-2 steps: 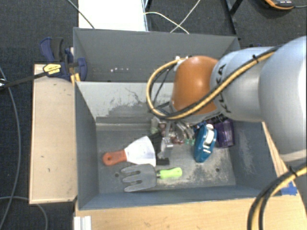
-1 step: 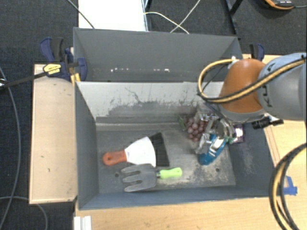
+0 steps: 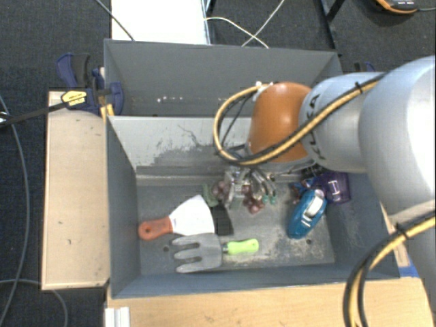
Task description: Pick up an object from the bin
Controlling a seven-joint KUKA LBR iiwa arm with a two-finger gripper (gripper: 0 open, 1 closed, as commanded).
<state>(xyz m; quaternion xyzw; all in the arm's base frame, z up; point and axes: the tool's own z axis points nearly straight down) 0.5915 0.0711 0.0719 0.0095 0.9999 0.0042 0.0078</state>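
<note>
My gripper (image 3: 238,182) hangs low over the back middle of the bin floor, under the arm's orange cover. Right below and around it lies a small cluster of dark red and green pieces (image 3: 254,200), like a bunch of toy grapes; whether it touches them I cannot tell. A black flat piece (image 3: 221,219) lies just in front of the gripper. To its left a white scraper with an orange handle (image 3: 193,216) rests on the floor.
A grey hand fork with a green handle (image 3: 204,249) lies along the bin's front. A blue oval thing (image 3: 306,214) and a purple thing (image 3: 336,187) sit at the right, under the arm. The left back of the floor is bare.
</note>
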